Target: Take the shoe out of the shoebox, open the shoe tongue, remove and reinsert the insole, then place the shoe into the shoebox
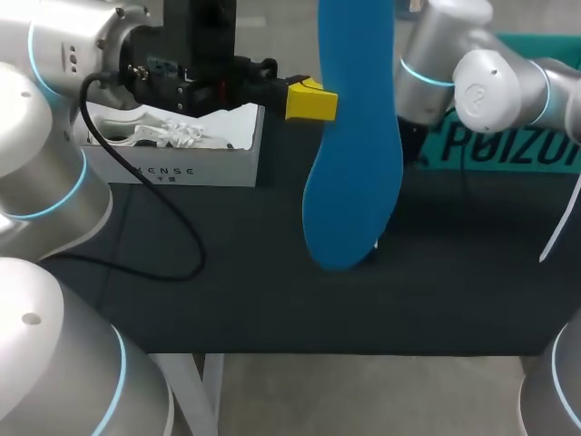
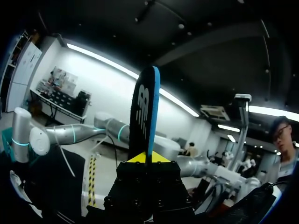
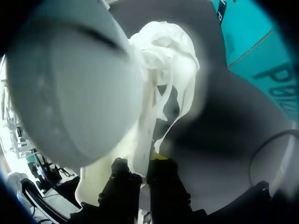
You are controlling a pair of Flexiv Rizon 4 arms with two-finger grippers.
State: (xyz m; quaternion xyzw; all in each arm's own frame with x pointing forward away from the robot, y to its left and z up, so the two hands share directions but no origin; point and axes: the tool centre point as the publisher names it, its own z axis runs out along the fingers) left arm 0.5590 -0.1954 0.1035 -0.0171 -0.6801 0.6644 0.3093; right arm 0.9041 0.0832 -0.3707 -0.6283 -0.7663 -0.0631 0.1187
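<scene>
In the head view a long blue insole (image 1: 349, 163) hangs upright above the middle of the table. My left gripper (image 1: 311, 100) is shut on its edge near the top. The left wrist view shows the insole (image 2: 145, 112) edge-on, dark on one face and blue on the other, pinched between the yellow tips of my left gripper (image 2: 148, 158). In the right wrist view my right gripper (image 3: 147, 164) is shut on a thin white part of the white shoe (image 3: 161, 60). From above, the insole hides the shoe and the right gripper. The white shoebox (image 1: 182, 170) stands at the back left.
Another white shoe (image 1: 168, 134) lies in the shoebox. A teal box lid (image 1: 508, 145) lies at the back right under my right arm (image 1: 481, 86). A black cable (image 1: 172, 236) loops over the dark table (image 1: 272, 300) near the left arm.
</scene>
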